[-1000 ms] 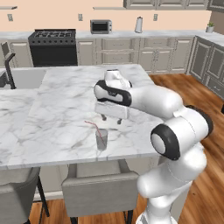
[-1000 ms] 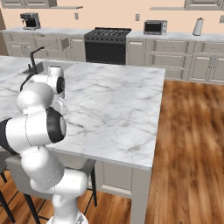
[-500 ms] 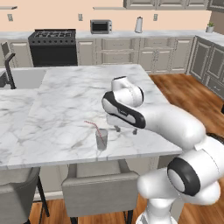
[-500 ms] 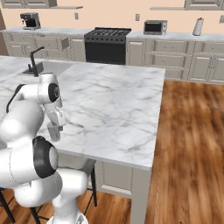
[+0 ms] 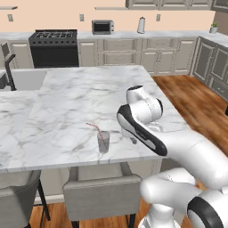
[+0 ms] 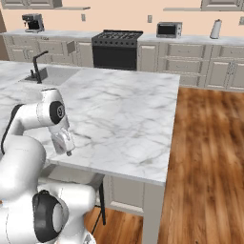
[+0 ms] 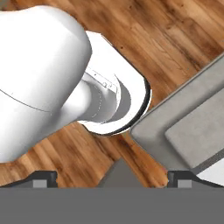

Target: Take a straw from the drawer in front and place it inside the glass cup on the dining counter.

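Left base view shows, going from left to right, the tabletop (image 5: 67, 111) of the dining island, then the glass cup (image 5: 103, 141) near its front edge, and the straw (image 5: 95, 131) already standing inside it, leaning toward 10 o'clock with its upper end above the rim. At 3 o'clock from the cup, a little apart, is the arm with the gripper (image 5: 132, 140) low over the marble edge. In the hand view the two dark tips stand at the far left and far right of the bottom, so the jaws are fully open and grip nothing; beyond them are the wooden floor and a grey chair seat (image 7: 192, 127).

I judge the placing is done and the step in hand is the retreat. To do it well, the arm should go up and away toward 3 o'clock, not sweep back over the cup, because the thin straw and the light glass can tip with a small touch. The jaws can remain open.
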